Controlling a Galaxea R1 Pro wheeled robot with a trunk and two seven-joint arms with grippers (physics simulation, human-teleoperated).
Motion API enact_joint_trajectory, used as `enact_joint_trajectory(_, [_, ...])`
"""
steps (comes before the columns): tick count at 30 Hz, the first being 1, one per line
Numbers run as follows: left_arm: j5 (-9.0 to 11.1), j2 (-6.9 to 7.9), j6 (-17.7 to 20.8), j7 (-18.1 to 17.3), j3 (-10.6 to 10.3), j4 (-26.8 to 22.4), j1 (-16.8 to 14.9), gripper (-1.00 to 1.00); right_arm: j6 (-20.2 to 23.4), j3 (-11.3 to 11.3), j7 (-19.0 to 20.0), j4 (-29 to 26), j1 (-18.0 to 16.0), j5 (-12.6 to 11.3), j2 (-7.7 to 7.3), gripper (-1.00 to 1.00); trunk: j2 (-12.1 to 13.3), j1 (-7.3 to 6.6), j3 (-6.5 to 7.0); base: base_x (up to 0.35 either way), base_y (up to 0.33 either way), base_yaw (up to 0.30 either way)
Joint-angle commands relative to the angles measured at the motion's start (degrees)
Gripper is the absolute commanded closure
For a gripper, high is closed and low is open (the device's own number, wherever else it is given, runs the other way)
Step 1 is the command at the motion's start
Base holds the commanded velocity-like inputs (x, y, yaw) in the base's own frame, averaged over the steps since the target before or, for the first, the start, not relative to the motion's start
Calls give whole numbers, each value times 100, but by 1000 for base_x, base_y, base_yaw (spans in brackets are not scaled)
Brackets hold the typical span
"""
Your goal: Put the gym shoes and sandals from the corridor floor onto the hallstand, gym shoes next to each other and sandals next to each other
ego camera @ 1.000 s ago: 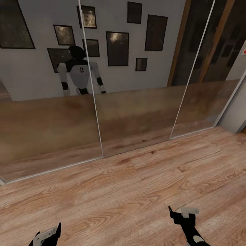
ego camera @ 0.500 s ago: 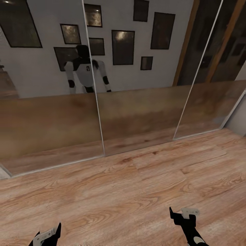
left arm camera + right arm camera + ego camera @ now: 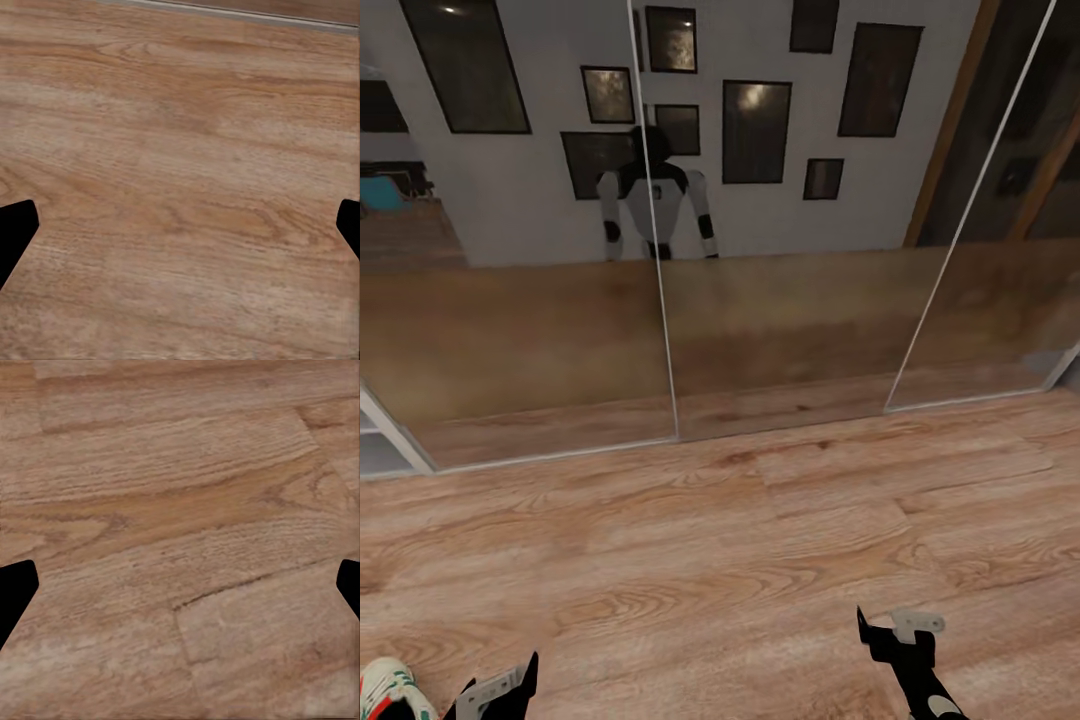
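One gym shoe [image 3: 384, 686], white with a green and red-orange opening, lies on the corridor floor [image 3: 740, 540] at the head view's bottom left corner, cut off by the frame. My left gripper [image 3: 500, 690] hangs just to its right, apart from it. My right gripper [image 3: 900, 630] hangs low at the right. In the left wrist view the left gripper [image 3: 180, 232] is open over bare planks. The right gripper [image 3: 180, 592] is likewise open with only planks between its fingers. The sandals are out of view. A light-grey shelf corner [image 3: 382, 440] shows at the far left; I cannot tell if it is the hallstand.
Mirrored sliding doors [image 3: 780, 330] run across the far side of the floor, showing my reflection [image 3: 655, 200] and framed pictures on a grey wall. A wooden door frame [image 3: 950, 120] stands at the right. Open wood planks lie between me and the doors.
The head camera has swung left, so the doors shifted right in the picture. The gym shoe and the grey shelf corner have come into view. Both grippers hold the same pose.
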Motion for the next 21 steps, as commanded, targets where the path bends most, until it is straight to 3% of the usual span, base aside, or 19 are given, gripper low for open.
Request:
enact_joint_trajectory(1, [5,-4,-11,-54,39,0,-6,-100,-8,51,-36,-2,-1,-24,-3,-100,-2,-4,-10,-219,-207,226])
enact_joint_trajectory(13, [31,-4,-14,-49,45,-18,-6,-100,-8,46,-39,0,-1,-26,-5,-100,-2,-4,-53,-198,-151,249])
enact_joint_trajectory(21, [36,-4,-6,-48,46,-20,-6,-100,-8,45,-44,0,-1,-27,-5,-100,-2,-4,-56,-46,-25,270])
